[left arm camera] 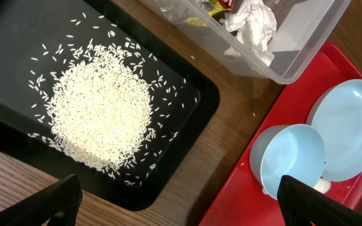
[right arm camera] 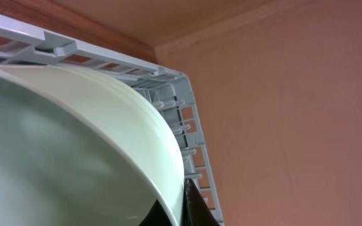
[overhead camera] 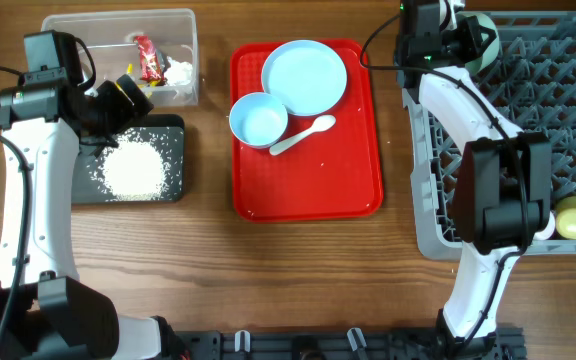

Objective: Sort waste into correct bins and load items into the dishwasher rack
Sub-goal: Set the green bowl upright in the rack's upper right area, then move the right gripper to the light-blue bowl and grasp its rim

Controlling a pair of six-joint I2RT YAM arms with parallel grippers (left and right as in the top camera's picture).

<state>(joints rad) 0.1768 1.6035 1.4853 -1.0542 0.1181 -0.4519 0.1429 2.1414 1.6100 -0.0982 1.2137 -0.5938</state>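
My left gripper (left arm camera: 184, 207) is open and empty, above the far edge of the black tray (left arm camera: 5, 37) that holds the rice heap (left arm camera: 99, 113). The clear tub (overhead camera: 118, 55) holds a red wrapper (overhead camera: 148, 58) and the white tissue (left arm camera: 253, 25). The pale blue plate (overhead camera: 304, 77), pale blue bowl (overhead camera: 258, 120) and white spoon (overhead camera: 303, 133) lie on the red serving tray (overhead camera: 308, 195). My right gripper (overhead camera: 458, 40) is shut on the rim of the pale green bowl (right arm camera: 61, 144) at the far left corner of the grey rack (overhead camera: 528, 130). A yellow cup (overhead camera: 575, 217) sits in the rack.
The red serving tray lies between the bins and the rack. Bare wood table (overhead camera: 298, 280) runs along the front. My right arm reaches over the rack's left edge. A few grains lie scattered across the black tray around the heap.
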